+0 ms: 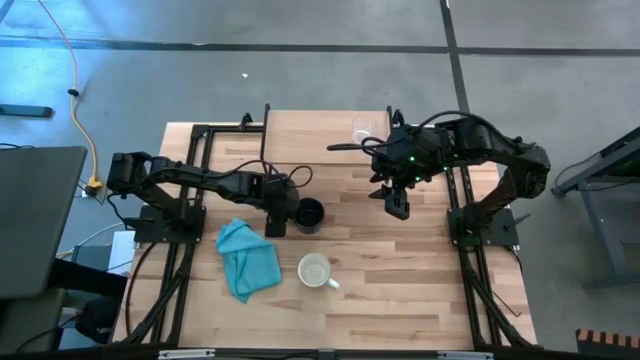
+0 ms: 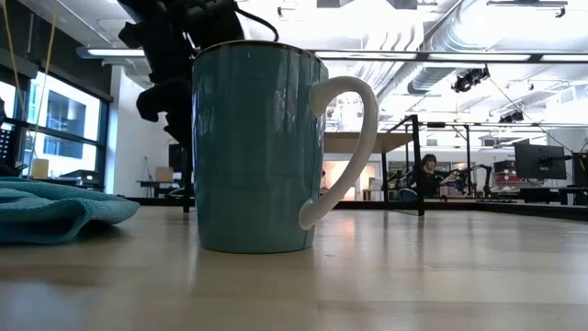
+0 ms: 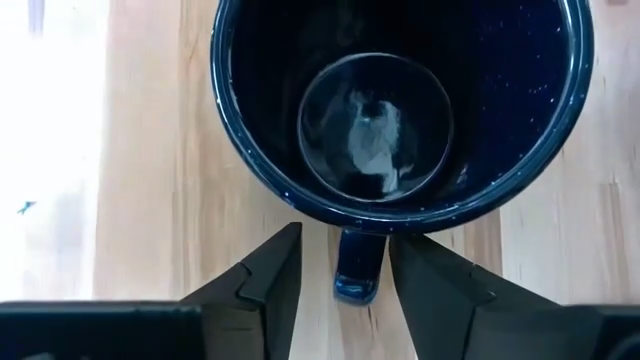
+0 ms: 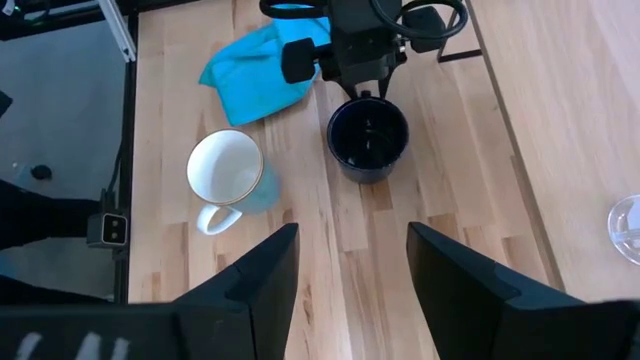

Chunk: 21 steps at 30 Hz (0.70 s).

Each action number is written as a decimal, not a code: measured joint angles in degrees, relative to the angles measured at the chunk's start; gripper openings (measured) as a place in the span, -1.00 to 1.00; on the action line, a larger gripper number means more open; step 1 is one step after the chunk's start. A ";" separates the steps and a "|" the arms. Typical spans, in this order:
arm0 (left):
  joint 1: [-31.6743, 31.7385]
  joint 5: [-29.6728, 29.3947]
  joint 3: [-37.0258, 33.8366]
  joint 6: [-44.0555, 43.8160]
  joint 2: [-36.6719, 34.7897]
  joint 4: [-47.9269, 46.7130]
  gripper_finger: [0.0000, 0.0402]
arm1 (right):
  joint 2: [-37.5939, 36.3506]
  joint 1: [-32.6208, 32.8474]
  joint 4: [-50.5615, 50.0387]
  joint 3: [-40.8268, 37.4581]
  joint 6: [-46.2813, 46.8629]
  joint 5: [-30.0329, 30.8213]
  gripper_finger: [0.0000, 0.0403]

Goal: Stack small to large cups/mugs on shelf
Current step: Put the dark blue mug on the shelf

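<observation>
Plainly the step in hand concerns the dark speckled enamel mug (image 1: 310, 214), which stands upright on the butcher-block wooden tabletop (image 1: 400, 280) near its middle, with the left gripper (image 1: 283, 212) at its nine o'clock side. In the left wrist view the two dark fingers (image 3: 262, 283) flank the mug's short handle (image 3: 358, 262) with pale wood showing on either side, so the jaws stand moderately apart and seem to grip nothing; whether they are parting to let go or about to close, I cannot tell. To do it well, I judge the arm should keep level with the handle and centred on it, avoiding any sideways nudge that would spin the mug. The right gripper (image 1: 397, 203) hovers at about two o'clock from the mug, jaws part open and empty. The teal-sided, white-lined mug with a white handle (image 1: 316, 270) sits at six o'clock, the crumpled teal cloth (image 1: 246, 258) at seven, the small clear glass cup (image 1: 366, 128) near the twelve o'clock edge. A shelf is clearly visible
</observation>
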 joint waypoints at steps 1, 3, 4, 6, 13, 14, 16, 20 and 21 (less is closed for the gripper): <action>0.00 0.01 0.00 -0.05 0.00 0.00 -0.29 | 0.00 0.00 0.00 0.00 0.00 0.00 -0.11; 0.00 0.04 0.00 -0.22 0.00 0.00 -0.29 | 0.00 0.00 0.00 0.00 0.04 0.00 -0.11; 0.00 0.06 0.00 -0.24 0.00 0.00 -0.29 | 0.00 0.00 0.00 0.00 0.05 0.00 -0.11; 0.00 0.34 0.00 -0.26 0.21 0.05 -0.29 | 0.00 0.00 0.00 0.00 0.14 0.00 -0.11; 0.00 0.48 -0.04 -1.28 1.20 -0.35 -0.29 | 0.00 0.00 0.00 -0.01 1.03 0.00 -0.11; 0.00 0.49 -0.04 -1.33 1.17 -0.34 -0.29 | 0.00 0.00 0.00 -0.01 1.03 0.00 -0.11; 0.00 0.48 -0.01 -1.33 1.14 0.16 -0.29 | 0.00 0.00 0.00 -0.02 1.03 0.00 -0.11; 0.00 0.43 -0.02 -1.36 1.14 -0.09 -0.31 | 0.00 0.00 0.00 -0.01 1.03 0.00 -0.11; 0.00 0.43 -0.02 -1.53 1.14 -0.15 -0.33 | 0.00 0.00 0.00 -0.01 1.03 0.00 -0.11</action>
